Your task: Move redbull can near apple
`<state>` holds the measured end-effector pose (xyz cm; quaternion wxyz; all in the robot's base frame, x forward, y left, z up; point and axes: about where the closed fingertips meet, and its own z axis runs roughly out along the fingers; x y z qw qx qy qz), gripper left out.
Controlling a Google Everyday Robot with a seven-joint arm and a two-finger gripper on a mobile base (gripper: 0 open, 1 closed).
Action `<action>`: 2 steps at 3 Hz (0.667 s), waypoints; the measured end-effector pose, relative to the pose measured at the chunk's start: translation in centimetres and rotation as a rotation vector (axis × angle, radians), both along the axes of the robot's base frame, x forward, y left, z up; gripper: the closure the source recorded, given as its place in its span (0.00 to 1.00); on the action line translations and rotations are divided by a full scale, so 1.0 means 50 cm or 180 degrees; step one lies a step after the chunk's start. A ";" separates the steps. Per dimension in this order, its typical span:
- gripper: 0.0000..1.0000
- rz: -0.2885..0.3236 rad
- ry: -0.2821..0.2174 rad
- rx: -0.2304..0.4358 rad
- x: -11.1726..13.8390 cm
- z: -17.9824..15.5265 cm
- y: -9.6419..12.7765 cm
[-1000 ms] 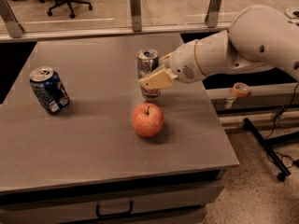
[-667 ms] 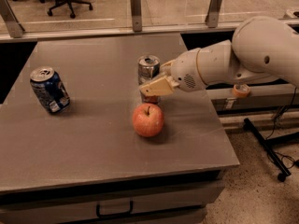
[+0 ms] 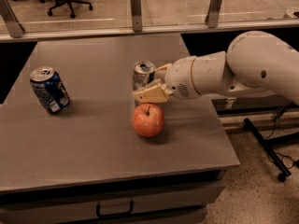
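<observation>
The slim silvery redbull can (image 3: 142, 73) stands upright near the middle of the grey table (image 3: 93, 143). My gripper (image 3: 148, 83) reaches in from the right and is opening around the can; one cream finger (image 3: 152, 94) lies across the can's front and lower part, the other behind it. The red-orange apple (image 3: 148, 120) with a dark stem sits just in front of the can and gripper, a small gap from the front finger. The can's base is hidden behind the finger and the apple.
A wider dark-blue can (image 3: 49, 90) stands tilted at the table's left. A metal rail with posts (image 3: 136, 10) runs behind the table. The table's right edge (image 3: 219, 125) drops to the floor, where a black stand leg (image 3: 266, 146) lies.
My gripper has moved with the redbull can a little forward and left, closer to the apple. The apple and the blue can have not moved.
</observation>
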<state>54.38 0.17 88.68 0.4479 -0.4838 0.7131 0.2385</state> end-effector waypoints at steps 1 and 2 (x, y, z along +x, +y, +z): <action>0.00 -0.0053 -0.0172 -0.0036 -0.005 0.018 -0.002; 0.00 -0.0245 -0.0357 -0.0141 -0.008 0.070 -0.026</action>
